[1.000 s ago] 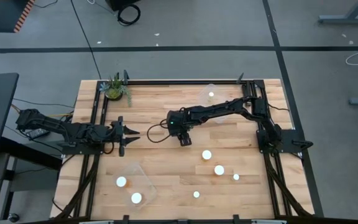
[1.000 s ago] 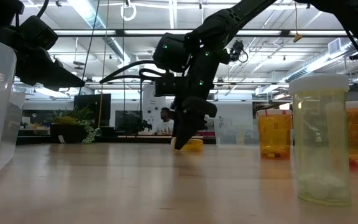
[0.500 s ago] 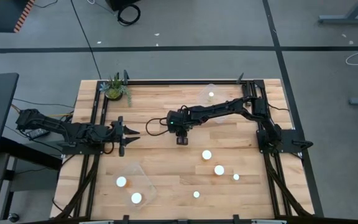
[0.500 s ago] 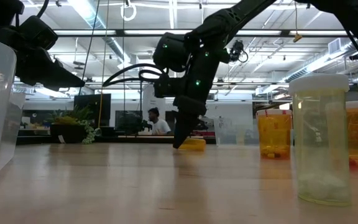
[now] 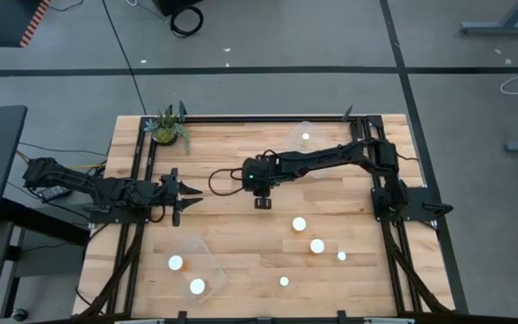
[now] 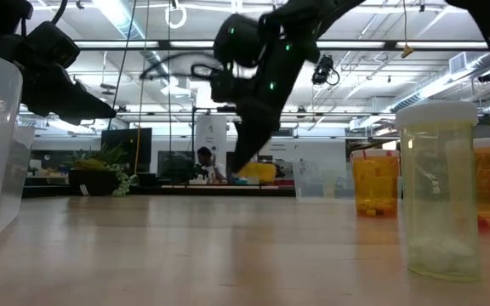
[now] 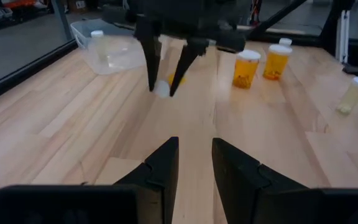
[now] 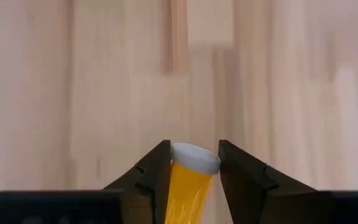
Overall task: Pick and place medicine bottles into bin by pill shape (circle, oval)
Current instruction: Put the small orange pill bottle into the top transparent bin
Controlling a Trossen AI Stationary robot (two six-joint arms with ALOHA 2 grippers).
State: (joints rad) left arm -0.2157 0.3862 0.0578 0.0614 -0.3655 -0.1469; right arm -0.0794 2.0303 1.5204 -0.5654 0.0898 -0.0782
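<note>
Since a second ago the held bottle has come up off the tabletop; in the low view it now hangs clear of the wood, where before it rested there. My right gripper pinches it by the white cap, long axis running crosswise to the fingers.

From the gripper, the far bin lies at about 1 o'clock in the high view, the near bin at about 7 o'clock. I judge the carry turns on which one suits its pills.

The pill shape I cannot read in any view. Left gripper waits at 9 o'clock, fingers spread.

Both wrist views show the cap between the right fingertips.
</note>
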